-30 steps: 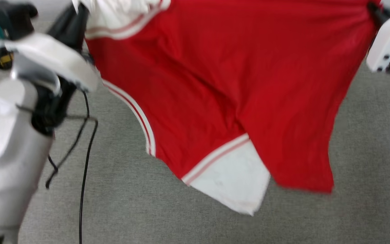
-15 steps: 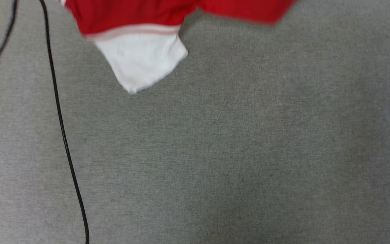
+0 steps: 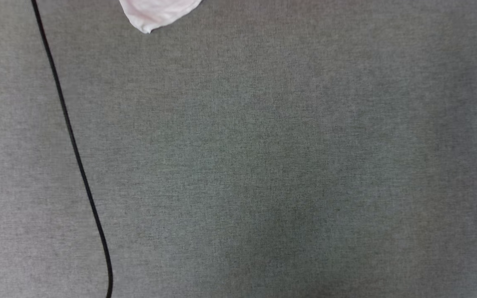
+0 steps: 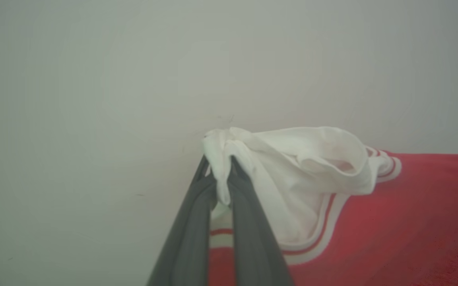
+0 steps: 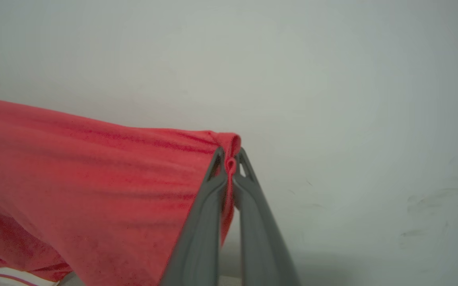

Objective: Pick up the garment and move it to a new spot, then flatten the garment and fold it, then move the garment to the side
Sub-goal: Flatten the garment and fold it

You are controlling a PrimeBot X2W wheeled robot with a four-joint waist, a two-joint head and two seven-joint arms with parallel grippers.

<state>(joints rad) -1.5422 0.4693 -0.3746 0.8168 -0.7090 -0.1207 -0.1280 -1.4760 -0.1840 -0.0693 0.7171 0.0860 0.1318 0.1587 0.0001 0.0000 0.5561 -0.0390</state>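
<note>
The left claw (image 4: 219,169) is pinched shut on a bunched white fold of the jersey (image 4: 372,222) — pale lining gathered beside a white-and-red striped trim. The red body spreads away to the right of that wrist view, in front of a plain pale wall (image 4: 94,79). The right claw (image 5: 229,159) is likewise closed tight, with a small roll of red cloth nipped between its fingertips. From there the fabric slopes away taut to the left of its own view. The jersey is held up off the ground, stretched between the two claws. In the head view a white corner of it dangles at the top edge over a grey woven surface (image 3: 284,165) — whether it touches is unclear. A thin black cable (image 3: 77,157) runs down the left side.
</note>
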